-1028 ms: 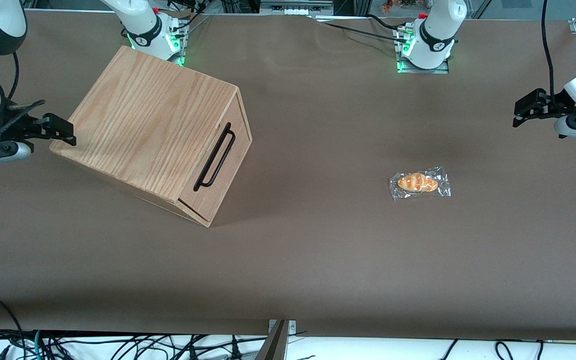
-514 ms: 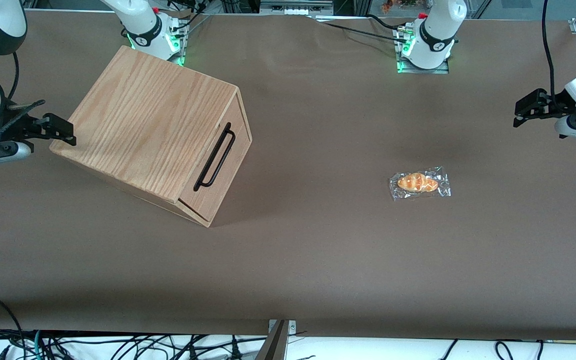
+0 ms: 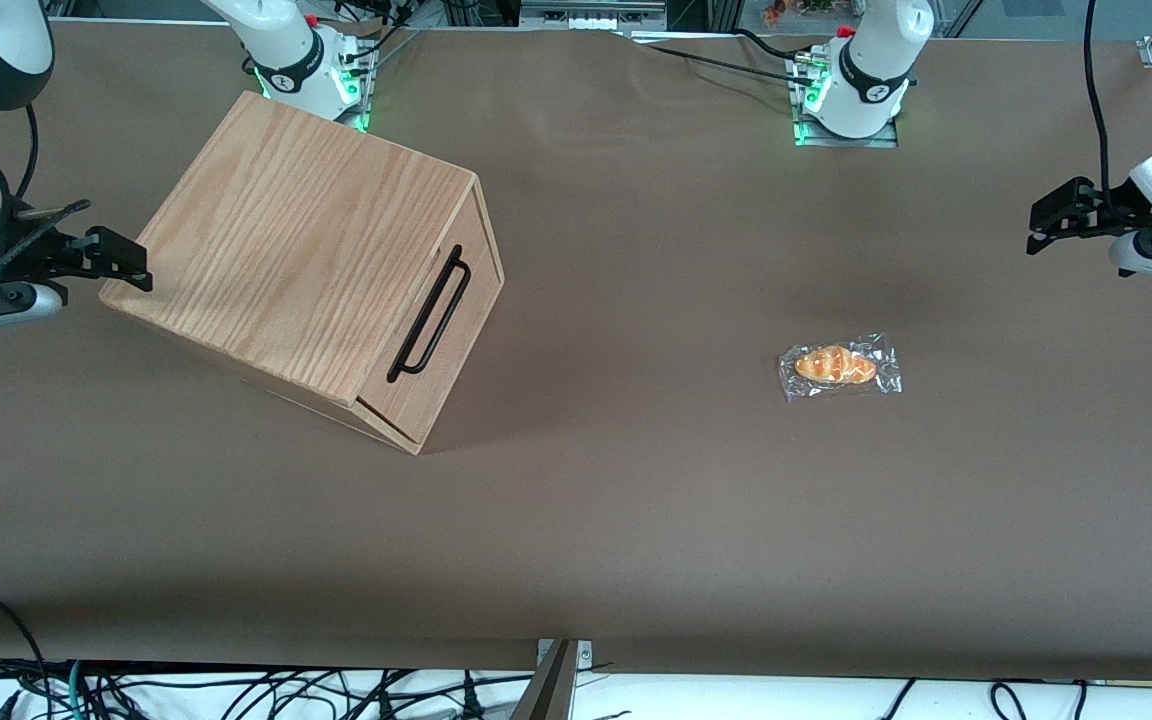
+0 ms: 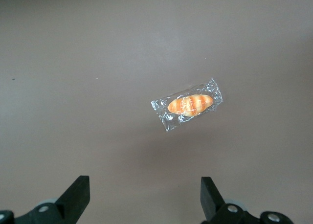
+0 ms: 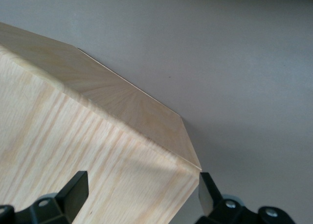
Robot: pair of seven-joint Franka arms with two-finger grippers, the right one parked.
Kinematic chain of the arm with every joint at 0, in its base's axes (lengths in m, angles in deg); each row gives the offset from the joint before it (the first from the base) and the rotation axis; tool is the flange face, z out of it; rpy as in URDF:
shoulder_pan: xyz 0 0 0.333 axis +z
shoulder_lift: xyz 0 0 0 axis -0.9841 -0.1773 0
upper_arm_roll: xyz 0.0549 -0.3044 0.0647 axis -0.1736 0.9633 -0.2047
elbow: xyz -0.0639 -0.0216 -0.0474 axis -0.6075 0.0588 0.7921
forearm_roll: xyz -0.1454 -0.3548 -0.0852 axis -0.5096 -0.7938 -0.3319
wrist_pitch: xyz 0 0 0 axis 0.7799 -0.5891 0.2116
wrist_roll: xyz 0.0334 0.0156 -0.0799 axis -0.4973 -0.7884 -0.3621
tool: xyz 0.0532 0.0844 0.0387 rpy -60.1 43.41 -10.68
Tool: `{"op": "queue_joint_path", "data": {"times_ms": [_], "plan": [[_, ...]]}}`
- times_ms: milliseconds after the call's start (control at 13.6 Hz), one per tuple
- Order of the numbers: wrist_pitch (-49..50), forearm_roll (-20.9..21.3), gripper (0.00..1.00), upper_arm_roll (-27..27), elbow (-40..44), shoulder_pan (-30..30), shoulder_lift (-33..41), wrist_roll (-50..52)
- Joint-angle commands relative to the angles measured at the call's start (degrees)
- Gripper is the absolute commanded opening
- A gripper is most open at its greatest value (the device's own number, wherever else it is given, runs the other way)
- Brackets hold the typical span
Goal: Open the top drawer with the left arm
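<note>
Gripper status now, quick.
Left arm's gripper: open, holding nothing, up above the table at the working arm's end, well away from the top drawer and its handle, with the wrapped bread below.

The cabinet (image 3: pixel 301 265) sits upper left of the front frame on the worktop (image 3: pixel 636 520); the wrapped bun (image 3: pixel 839 366) lies right of centre (well apart); the gripper (image 3: pixel 1046 222) hangs open at the right edge.
</note>
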Motion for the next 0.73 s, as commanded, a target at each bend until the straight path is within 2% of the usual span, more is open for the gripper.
{"op": "queue_joint_path", "data": {"times_ms": [0, 294, 514, 661], "plan": [[-0.24, 0.72, 1.00, -0.12, 0.32, 0.00, -0.08, -1.12], [-0.24, 0.63, 1.00, -0.12, 0.32, 0.00, -0.08, -1.03], [-0.24, -4.10, 1.00, -0.30, -0.12, 1.40, -0.78, -1.03], [-0.07, -5.34, 1.00, -0.30, 0.05, 1.58, -2.09, -0.95]]}}
